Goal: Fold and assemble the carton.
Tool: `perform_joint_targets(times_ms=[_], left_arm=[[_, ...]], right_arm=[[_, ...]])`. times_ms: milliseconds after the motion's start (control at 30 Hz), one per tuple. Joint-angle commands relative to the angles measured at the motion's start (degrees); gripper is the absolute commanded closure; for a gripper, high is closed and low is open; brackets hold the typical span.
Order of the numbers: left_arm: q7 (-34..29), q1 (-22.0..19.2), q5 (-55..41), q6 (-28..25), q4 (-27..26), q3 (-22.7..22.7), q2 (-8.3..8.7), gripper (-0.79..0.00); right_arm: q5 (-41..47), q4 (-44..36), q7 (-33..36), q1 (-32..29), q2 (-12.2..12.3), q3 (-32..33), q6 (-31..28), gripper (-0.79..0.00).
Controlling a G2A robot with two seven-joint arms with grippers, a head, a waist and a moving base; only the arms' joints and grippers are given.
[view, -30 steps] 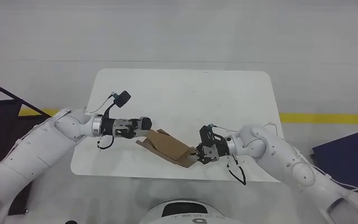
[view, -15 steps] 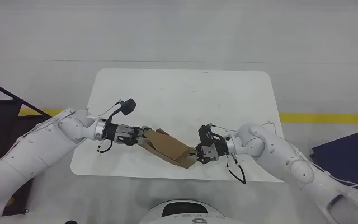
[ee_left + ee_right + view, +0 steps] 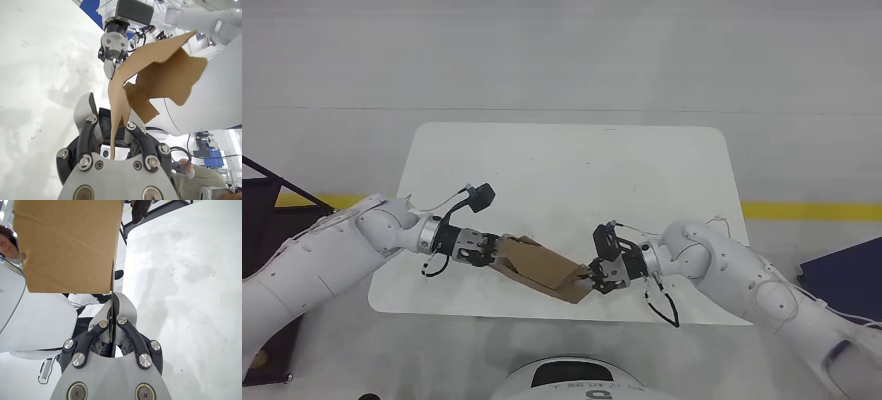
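Carton (image 3: 539, 268) — brown, partly opened, flaps loose — sits over the near part of the table (image 3: 572, 170), strung between the two grippers. Its long axis runs from one gripper to the other, and the right-hand end slants toward the robot.

Right end: right gripper (image 3: 112, 318) has its fingers drawn together on a thin flap edge. The board stands edge-on between the pads, pinched. Beyond the fingertips the carton rises as a broad creased panel.

Left end: left gripper (image 3: 110, 117) has its fingers (image 3: 83, 111) apart, with one panel edge running down between them toward the palm. The white finger stands clear of the board with a visible gap. The opposite one sits against the board or very nearly; contact is hard to judge from this angle. Not clamped.

In the left wrist view the carton opens out beyond the fingers — two panels meet at a fold, a notched flap hangs to one side, and the right gripper pinches the far corner.
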Motion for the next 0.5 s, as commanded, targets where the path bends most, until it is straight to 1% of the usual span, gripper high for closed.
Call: perform_joint_targets(times_ms=[0,67,100,133,167,233,267,300,333,367,400,433,467], left_arm=[[0.0,-0.7,0.1,0.0,0.0,1.2,-0.22,-0.274],[0.0,-1.4,0.2,0.0,0.1,2.3,-0.45,-0.252],[0.0,-1.7,0.2,0.0,0.2,2.8,-0.54,-0.206],[0.0,-2.0,0.2,0.0,0.3,3.2,-0.63,-0.071],[0.0,-2.2,0.0,0.0,0.4,3.6,-0.69,0.0],[0.0,-2.5,-0.1,0.0,0.6,3.9,-0.79,0.0],[0.0,-2.5,-0.2,0.0,0.6,3.9,-0.83,0.0],[0.0,-2.4,-0.4,0.0,0.7,3.9,-0.86,0.0],[0.0,-2.3,-0.9,0.0,0.8,3.9,-0.9,0.0],[0.0,-2.2,-1.9,0.0,1.1,3.9,-0.95,0.0],[0.0,-2.1,-2.7,0.0,1.5,3.9,-1.04,0.0],[0.0,-1.8,-3.9,0.0,1.9,3.9,-1.19,0.0],[0.0,-1.3,-5.2,0.0,2.2,3.9,-1.4,0.0]], right_arm=[[0.2,0.1,0.1,0.3,0.0,-0.5,0.0,0.0],[0.4,0.3,0.0,0.5,-0.1,-1.0,0.0,0.0],[0.4,0.3,-0.1,0.7,-0.1,-1.2,0.0,0.0],[0.5,0.4,-0.2,0.8,-0.1,-1.4,0.0,0.0],[0.5,0.4,-0.3,0.8,-0.1,-1.6,0.0,0.0],[0.7,0.7,-0.9,1.0,-0.1,-1.8,0.0,0.0],[0.7,0.9,-1.2,1.0,0.0,-1.9,0.0,-0.077],[0.7,1.0,-1.4,1.1,0.0,-2.0,0.0,-0.197],[0.7,1.0,-1.7,1.2,0.0,-2.1,0.0,-0.246],[0.7,1.1,-2.0,1.2,0.1,-2.1,0.0,-0.252],[0.6,1.1,-2.3,1.3,0.2,-2.2,0.0,-0.289],[0.5,1.1,-2.7,1.4,0.2,-2.1,0.0,-0.308],[0.5,1.1,-3.3,1.4,0.3,-2.0,0.0,-0.308]])
